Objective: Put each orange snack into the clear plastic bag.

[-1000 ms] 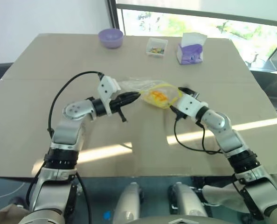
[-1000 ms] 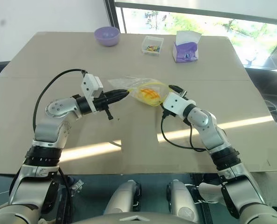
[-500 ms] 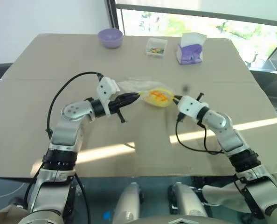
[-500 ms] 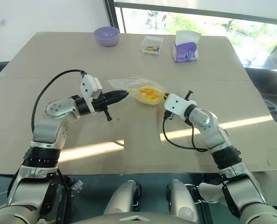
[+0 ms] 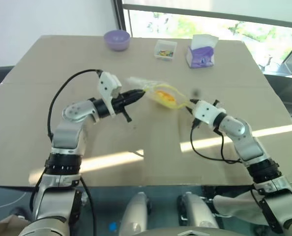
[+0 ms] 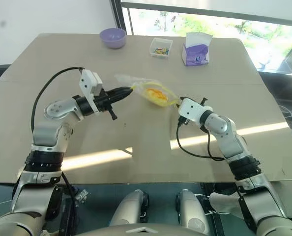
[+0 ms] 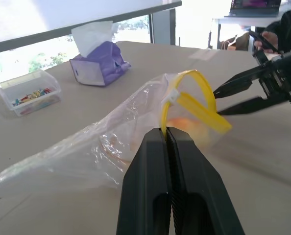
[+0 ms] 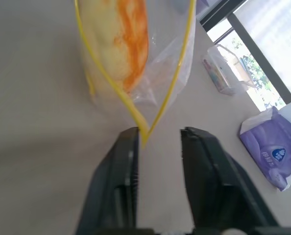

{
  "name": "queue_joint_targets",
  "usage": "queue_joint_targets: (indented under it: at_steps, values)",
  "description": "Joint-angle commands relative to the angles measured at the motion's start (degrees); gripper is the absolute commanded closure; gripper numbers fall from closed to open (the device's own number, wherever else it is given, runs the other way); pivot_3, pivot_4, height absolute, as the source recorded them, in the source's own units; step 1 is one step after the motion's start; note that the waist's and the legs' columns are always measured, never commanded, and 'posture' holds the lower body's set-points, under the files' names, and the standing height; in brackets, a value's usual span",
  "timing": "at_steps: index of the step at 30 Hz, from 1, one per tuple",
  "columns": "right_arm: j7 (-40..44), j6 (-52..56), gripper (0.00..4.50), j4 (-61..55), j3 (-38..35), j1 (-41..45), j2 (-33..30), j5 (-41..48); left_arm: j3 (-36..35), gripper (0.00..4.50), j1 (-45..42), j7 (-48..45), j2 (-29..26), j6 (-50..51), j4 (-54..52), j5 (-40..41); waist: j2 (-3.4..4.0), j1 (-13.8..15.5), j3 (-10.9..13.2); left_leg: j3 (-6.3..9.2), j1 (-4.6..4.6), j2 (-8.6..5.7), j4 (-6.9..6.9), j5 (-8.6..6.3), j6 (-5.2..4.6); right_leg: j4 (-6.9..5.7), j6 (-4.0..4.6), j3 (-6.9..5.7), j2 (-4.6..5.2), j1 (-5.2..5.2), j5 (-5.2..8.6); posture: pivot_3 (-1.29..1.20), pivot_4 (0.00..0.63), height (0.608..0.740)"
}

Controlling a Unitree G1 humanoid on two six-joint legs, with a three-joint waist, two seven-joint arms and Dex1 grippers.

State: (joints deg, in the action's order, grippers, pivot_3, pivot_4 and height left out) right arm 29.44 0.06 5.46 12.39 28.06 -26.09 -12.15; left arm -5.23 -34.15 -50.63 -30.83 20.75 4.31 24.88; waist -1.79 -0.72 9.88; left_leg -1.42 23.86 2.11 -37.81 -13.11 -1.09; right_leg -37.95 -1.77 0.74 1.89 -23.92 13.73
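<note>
One orange snack [image 8: 122, 36] lies inside the clear plastic bag [image 6: 145, 91], held above the surface [image 6: 136, 142]. The left tool [image 7: 167, 139] is clamped on the bag's yellow seal strip. The right tool [image 8: 157, 142] stands parted at the strip's corner, gripping nothing. Behind: a purple bowl [image 6: 112, 37], a clear box [image 6: 160, 47] of colourful bits, and a purple tissue box [image 6: 196, 50] whose label is unreadable.
</note>
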Motion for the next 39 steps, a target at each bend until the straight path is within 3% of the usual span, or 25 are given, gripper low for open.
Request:
queue_joint_targets:
  at_steps: [1,9,16,38,39]
  values:
    - [0.61,1.55,2.12,-5.74,-3.68,-0.55,-1.35,2.28,-6.44,4.50,-4.04,2.75,0.39,6.96,0.97,7.29,0.00,-0.02,0.00,0.01,0.00,0.00,-0.02,0.00,0.00,-0.01,-0.01,-0.01,0.00,0.01,0.00,0.00,0.150,0.733]
    - [3.42,3.87,2.12,-10.29,-3.71,0.07,-2.19,3.99,-4.60,4.50,-2.37,-0.04,-0.41,8.18,-1.20,7.13,0.00,-0.07,0.00,0.01,-0.02,0.00,-0.02,0.00,0.00,-0.02,0.00,0.00,0.00,0.03,0.00,0.00,0.150,0.733]
    - [9.19,13.86,2.12,-17.52,-2.90,-1.61,-0.01,11.20,-4.26,4.50,-1.94,0.16,-0.57,8.14,-1.99,7.22,0.00,0.02,0.00,0.03,-0.02,0.00,-0.04,0.00,0.00,-0.01,0.00,-0.02,0.00,0.05,0.00,0.00,0.150,0.733]
    - [6.08,14.56,2.12,-5.54,0.18,5.59,5.33,8.16,-3.76,4.50,-0.26,-0.32,-0.63,8.17,-4.75,7.44,0.00,-0.02,0.00,0.04,-0.01,0.00,-0.14,0.00,0.00,-0.04,0.00,-0.04,0.00,0.07,-0.01,0.00,0.150,0.733]
    - [6.00,14.71,2.35,-5.13,0.15,5.76,5.54,8.23,-3.81,4.50,-0.19,-0.27,-0.59,8.18,-4.88,7.48,0.00,-0.03,0.00,0.04,0.00,0.00,-0.14,0.00,0.00,-0.04,0.00,-0.04,0.00,0.07,-0.01,0.00,0.150,0.733]
